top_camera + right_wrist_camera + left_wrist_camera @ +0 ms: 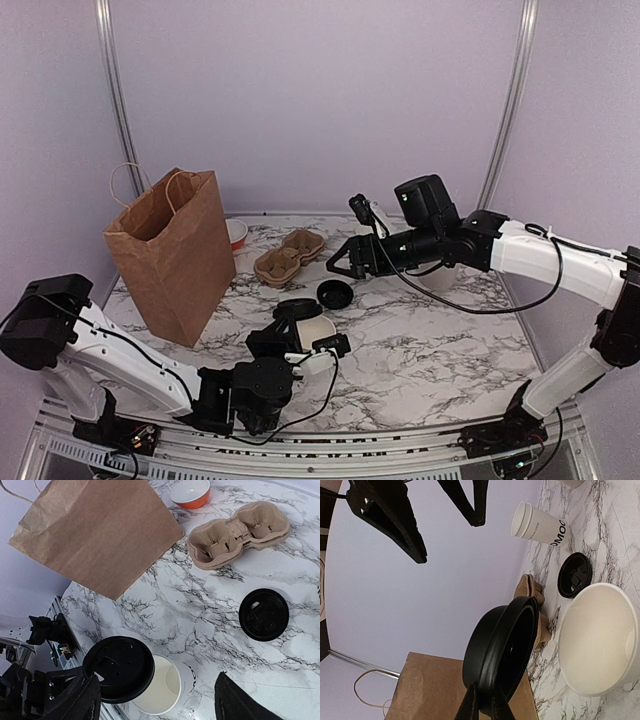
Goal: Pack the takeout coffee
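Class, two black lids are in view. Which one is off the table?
The lid held edge-on by the left gripper, beside the open white cup. The other lid lies flat on the marble table near the cup carrier.

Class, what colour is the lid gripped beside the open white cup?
Black; the lid shows best in the right wrist view.

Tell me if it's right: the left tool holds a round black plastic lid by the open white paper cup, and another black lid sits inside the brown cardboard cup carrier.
No. The right wrist view shows the other black lid lying on the marble table, outside the brown cardboard cup carrier. The left tool does hold a round black plastic lid by the open white paper cup.
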